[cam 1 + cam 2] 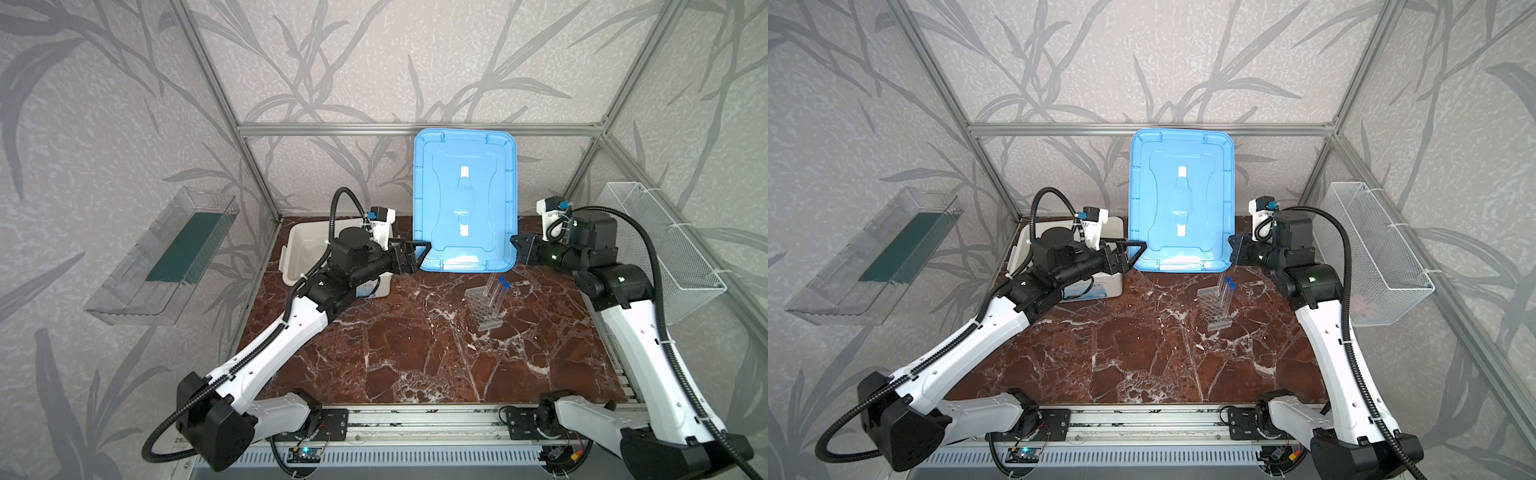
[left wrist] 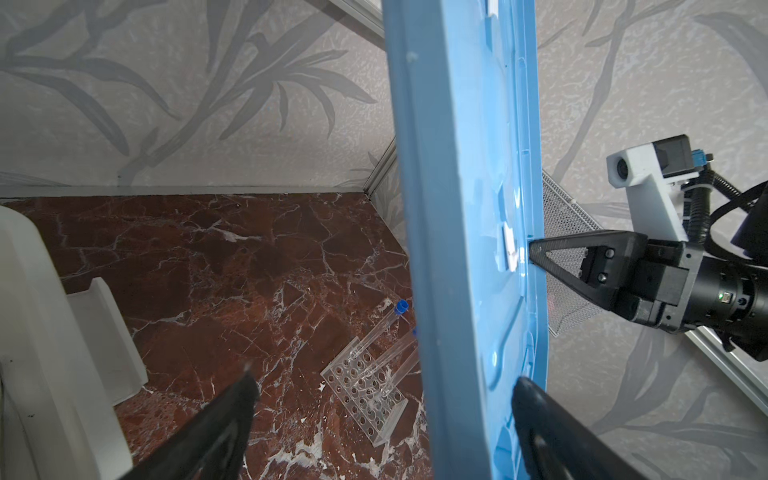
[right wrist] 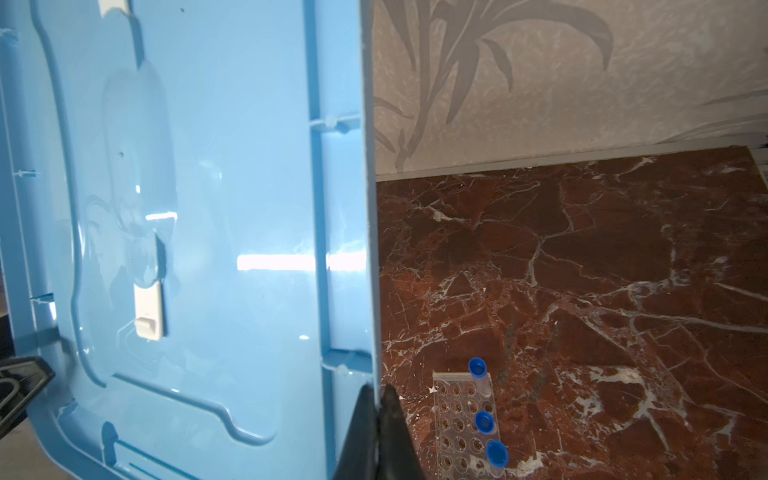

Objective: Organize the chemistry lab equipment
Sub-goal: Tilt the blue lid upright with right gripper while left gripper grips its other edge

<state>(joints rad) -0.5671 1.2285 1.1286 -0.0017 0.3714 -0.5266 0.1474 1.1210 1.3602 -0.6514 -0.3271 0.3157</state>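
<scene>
Underneath everything, a red-brown marble tabletop (image 1: pixel 415 357) veined in white. On the side walls, off the table, a clear plastic tray (image 1: pixel 162 257) at the left and a white wire basket (image 1: pixel 665 249) at the right.

Next in size, the blue lid (image 1: pixel 464 199): upright toward the back of the table, a little right of the middle, broad ribbed face turned to the camera head in both top views. No contact between its lower edge and the marble. Just left of it, in the back left corner, the open white box (image 1: pixel 301 249), partly hidden under the left arm.

At the lid's lower left edge, the left gripper (image 1: pixel 424 252): fingers (image 2: pixel 216 428) spread wide in the left wrist view, one on each side of the lid's rim, not pressed shut on it. At the lid's lower right edge, the right gripper (image 1: pixel 515 243): fingers drawn together and clamped on the rim, the thin blue edge pinched between the two black tips in the right wrist view.

On the marble just in front of the lid's lower right corner, near the right arm, the clear holed tube rack (image 1: pixel 482 311). Standing in the holes along its side nearer the right arm, leaning slightly, three clear test tubes (image 3: pixel 484 422) with blue caps.
</scene>
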